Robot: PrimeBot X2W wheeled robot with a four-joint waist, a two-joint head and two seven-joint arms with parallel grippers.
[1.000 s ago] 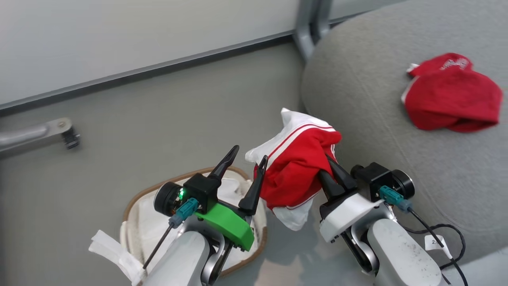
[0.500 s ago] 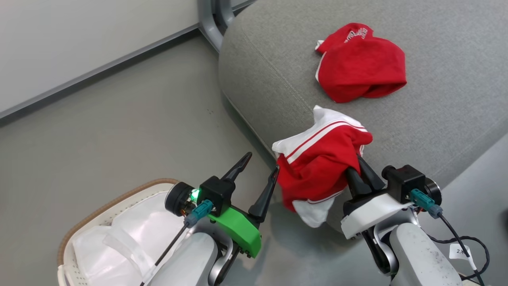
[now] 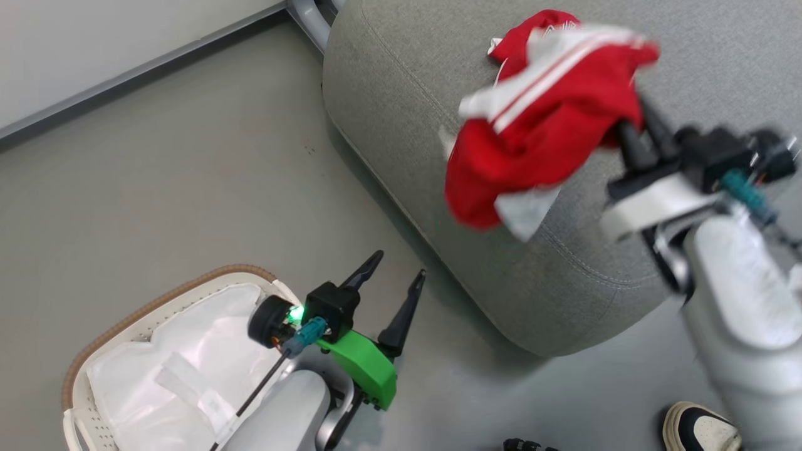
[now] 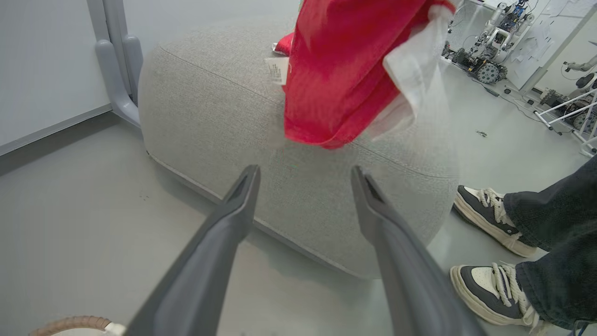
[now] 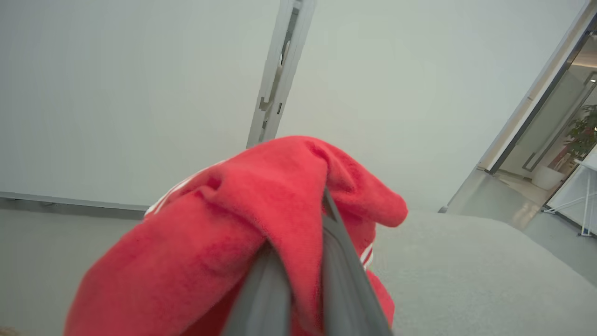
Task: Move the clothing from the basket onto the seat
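My right gripper (image 3: 633,125) is shut on a piece of red clothing (image 3: 539,119) with white stripes and trim, which hangs in the air over the front part of the grey seat (image 3: 407,94). In the right wrist view the cloth (image 5: 242,224) drapes over the closed right gripper (image 5: 298,242), with the seat (image 5: 466,270) beyond. Another red garment (image 3: 520,34) lies on the seat, mostly hidden behind the held one. My left gripper (image 3: 398,264) stands open and empty above the floor, between the basket (image 3: 156,300) and the seat. The left gripper (image 4: 304,170) points at the seat's side (image 4: 210,107), below the hanging clothing (image 4: 345,70).
The basket shows its white liner (image 3: 175,369). A person stands close to the seat's right side, shoes (image 4: 489,214) and dark trouser legs (image 4: 559,219) in view, one shoe (image 3: 695,429) by my right arm. A grey metal post (image 4: 116,70) and wall stand behind the seat.
The head camera has swung towards the seat. My right arm has lifted the red clothing up and farther over the seat. The left gripper stays open near the basket.
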